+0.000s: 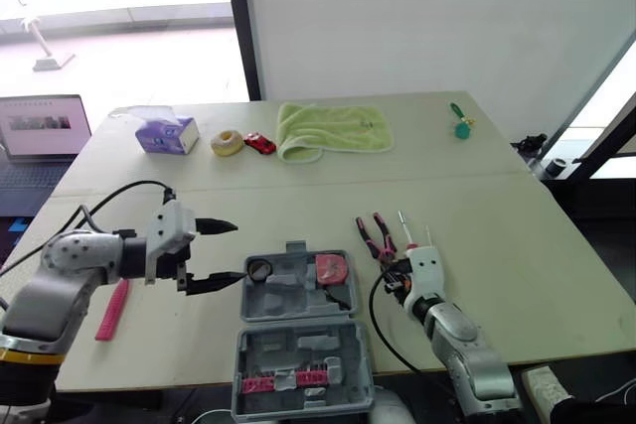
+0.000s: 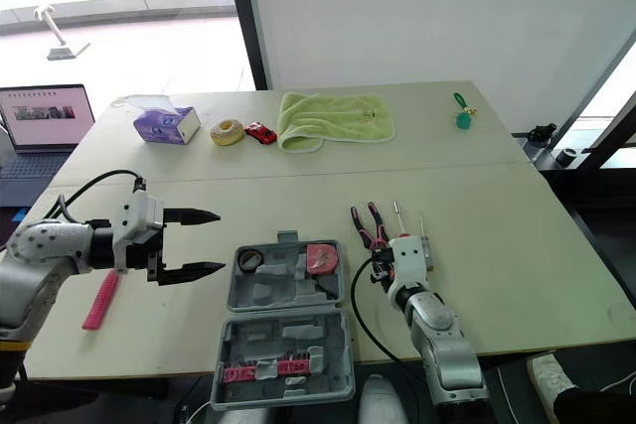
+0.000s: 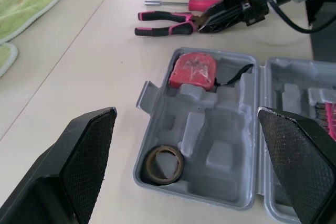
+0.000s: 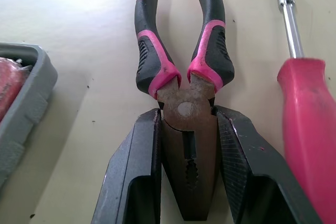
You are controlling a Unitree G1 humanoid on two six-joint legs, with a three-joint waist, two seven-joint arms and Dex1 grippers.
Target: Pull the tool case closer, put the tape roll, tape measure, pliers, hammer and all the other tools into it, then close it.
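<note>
The pliers lie on the surface just right of the open tool case, handles pointing far, and the right gripper has its fingers clamped on the metal head. That's a risky hold: the head is smooth and tapered and the handles' weight sits far out, so on the lift the pliers could swing or slide free. The splayed handles may also snag the case wall near the tape measure. The pink screwdriver sits just beside one finger and could get rolled away. The left gripper hovers left of the case, fingers wide apart, and a stray drift could shove the case.
</note>
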